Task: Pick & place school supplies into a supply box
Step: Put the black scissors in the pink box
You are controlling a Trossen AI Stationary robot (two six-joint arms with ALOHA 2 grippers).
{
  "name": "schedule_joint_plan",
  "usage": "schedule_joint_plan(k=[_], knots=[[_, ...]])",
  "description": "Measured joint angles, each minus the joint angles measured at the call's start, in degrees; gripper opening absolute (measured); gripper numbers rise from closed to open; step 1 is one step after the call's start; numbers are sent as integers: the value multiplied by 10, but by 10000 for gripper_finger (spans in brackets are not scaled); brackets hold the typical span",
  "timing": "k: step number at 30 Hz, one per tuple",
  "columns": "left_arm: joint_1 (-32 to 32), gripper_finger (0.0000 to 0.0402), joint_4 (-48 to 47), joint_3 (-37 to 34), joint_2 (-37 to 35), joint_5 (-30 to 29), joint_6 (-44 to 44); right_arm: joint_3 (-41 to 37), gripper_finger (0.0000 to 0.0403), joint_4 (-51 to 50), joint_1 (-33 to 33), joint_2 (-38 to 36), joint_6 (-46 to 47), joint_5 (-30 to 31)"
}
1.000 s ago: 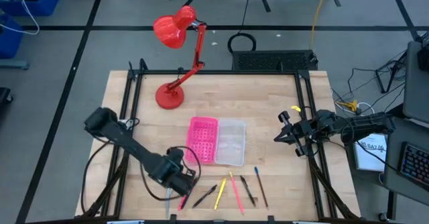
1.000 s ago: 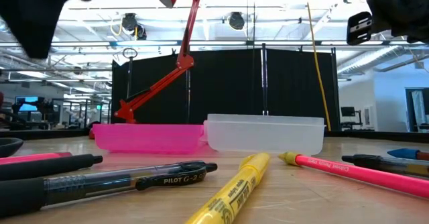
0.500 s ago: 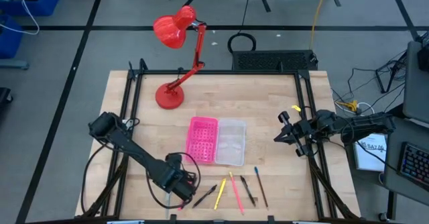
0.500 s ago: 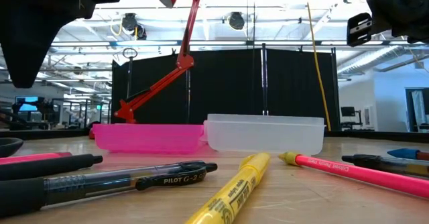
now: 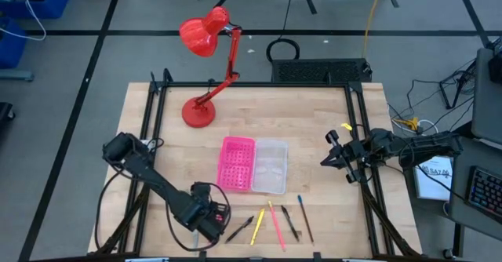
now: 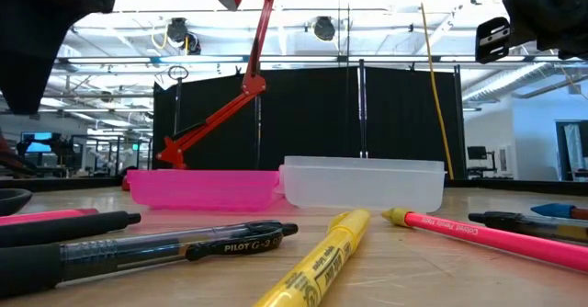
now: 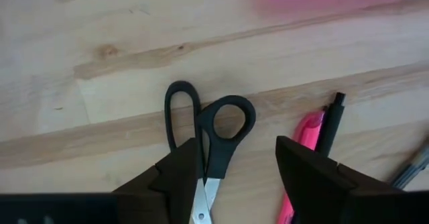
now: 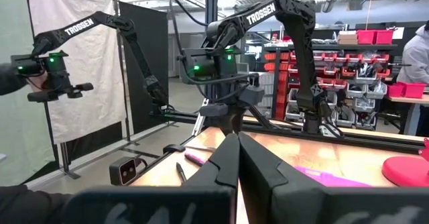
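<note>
Black-handled scissors lie flat on the wood near the table's near edge. My left gripper hovers open above them, one finger over the blades and the other beside a pink pen and a black pen. In the high view this gripper is left of several pens lying flat. The supply box lies open mid-table, with its pink half joined to its clear tray. My right gripper waits shut at the table's right side.
A red desk lamp stands at the far left, its base on the table. Black frame rails run along both sides. Bare wood lies between the box and the lamp.
My left gripper has crept a little toward the table's near edge, staying over the scissors. The pens and the box have kept their places.
</note>
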Motion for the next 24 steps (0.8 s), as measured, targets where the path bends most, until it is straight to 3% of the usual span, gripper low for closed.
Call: schedule_joint_plan(k=[5, 10, 18, 24], knots=[[-12, 194, 10, -20, 0, -13, -20, 0, 0, 0, 0, 0, 0, 0], [-12, 193, 86, -69, 0, -7, -10, 0, 0, 0, 0, 0, 0, 0], [-10, 193, 183, -140, -2, 31, 4, 0, 0, 0, 0, 0, 0, 0], [-10, 193, 201, -163, -5, 35, 1, 0, 0, 0, 0, 0, 0, 0]])
